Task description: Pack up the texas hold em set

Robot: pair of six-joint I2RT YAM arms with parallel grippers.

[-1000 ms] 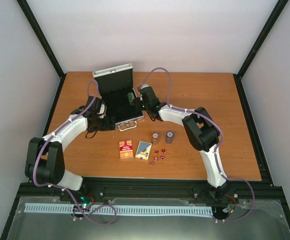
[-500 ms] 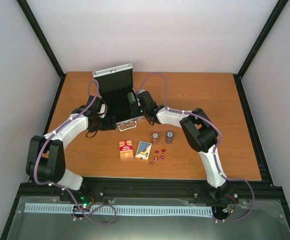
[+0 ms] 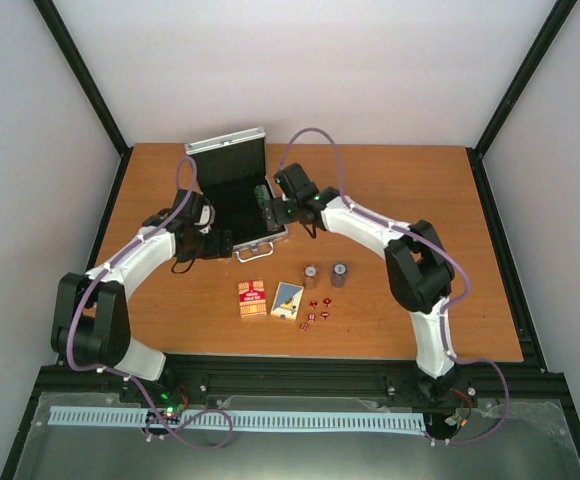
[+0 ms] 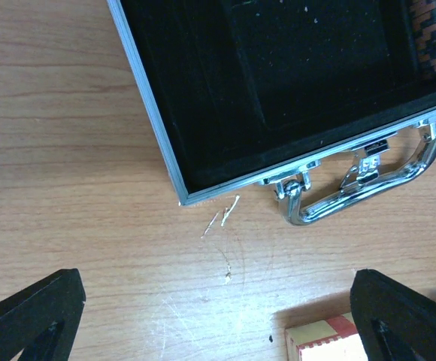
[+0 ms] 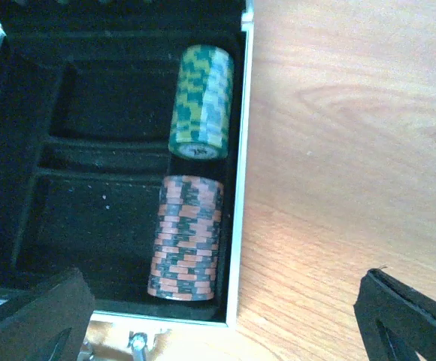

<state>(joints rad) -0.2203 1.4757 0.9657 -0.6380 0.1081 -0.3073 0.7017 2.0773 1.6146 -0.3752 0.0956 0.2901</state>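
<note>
Wood table (image 3: 448, 222), your layout left to right.

Left gripper (image 3: 213, 240): fingers spread wide, pinching nothing. It hovers over bare wood just off the case's near-left corner. In its wrist view the handle (image 4: 353, 197) lies flat on the table, and a corner of the red deck (image 4: 327, 342) shows near the right finger.

Case (image 3: 228, 155): open at back-left of the table, lid upright, black lining up. The left and middle compartments hold nothing you can make out.

Red deck (image 3: 253, 299): flat on the table, in front of the case and well clear of it.

Two chip stacks are in the case, on their sides, end to end in the slot along the right wall. Green stack (image 5: 199, 101) is toward the lid, orange stack (image 5: 186, 237) toward the handle. They don't touch.

Right gripper (image 3: 273, 208): fingers spread wide, gripping nothing, above the case's right edge and clear of both stacks.

Blue-yellow deck (image 3: 287, 300): just beside the red one, slightly skewed.

Dice (image 3: 315, 310): small red scatter right of the decks.

Two more stacks, (image 3: 311, 276) and (image 3: 339, 274), stand upright side by side on the table, behind the dice.
</note>
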